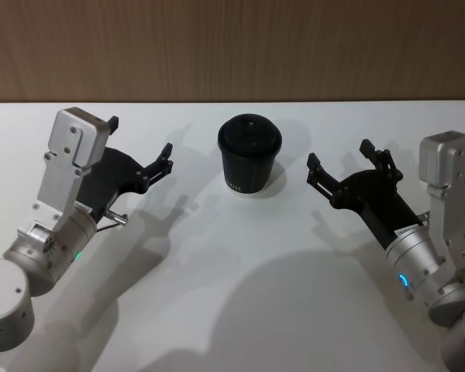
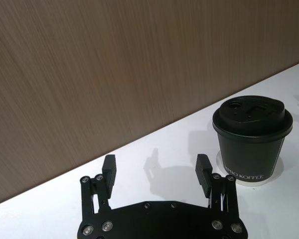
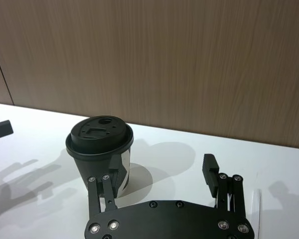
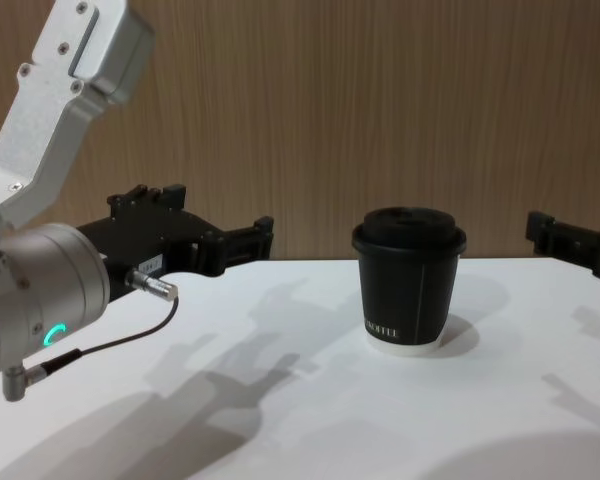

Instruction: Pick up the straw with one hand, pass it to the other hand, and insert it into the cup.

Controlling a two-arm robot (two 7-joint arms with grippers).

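The black lidded cup [image 1: 249,159] stands upright on the white table [image 1: 217,271], about midway between the two arms. The left gripper [image 1: 139,138] and the right gripper [image 1: 339,155] each hover to one side of it, fingers spread wide and holding nothing. A thin white strip, apparently the straw [image 3: 259,209], lies flat on the table just beside the right gripper.
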